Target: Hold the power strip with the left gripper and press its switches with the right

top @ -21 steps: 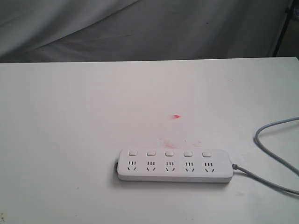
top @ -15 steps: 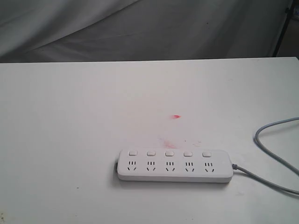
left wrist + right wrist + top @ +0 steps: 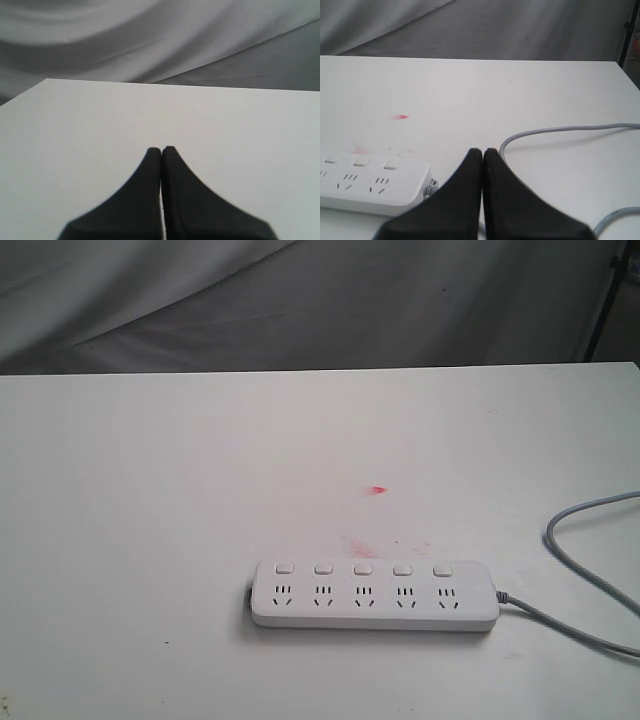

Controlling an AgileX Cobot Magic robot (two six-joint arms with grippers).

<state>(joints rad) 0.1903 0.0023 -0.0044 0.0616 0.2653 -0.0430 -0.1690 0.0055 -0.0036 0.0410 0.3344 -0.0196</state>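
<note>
Seen only in the wrist views, both claws are clenched on nothing: the left gripper [image 3: 161, 149] over bare table [image 3: 240, 125], the right gripper [image 3: 483, 150] near the cord end of the power strip [image 3: 370, 187], where three of its switches [image 3: 361, 162] show. The exterior view gives all five, open tabletop around, and the grey cord [image 3: 590, 585] running off right.

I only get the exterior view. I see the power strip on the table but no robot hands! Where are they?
Observer: The right hand shows in its wrist view, shut, near the cord end of the power strip.
Operator: And the other one?
Observer: The left hand is shut too, with only bare table ahead of it.
Operator: Is the cord close to a hand?
Observer: Yes, the right wrist view shows the grey cord curving across the table near the right hand's tips.
</note>
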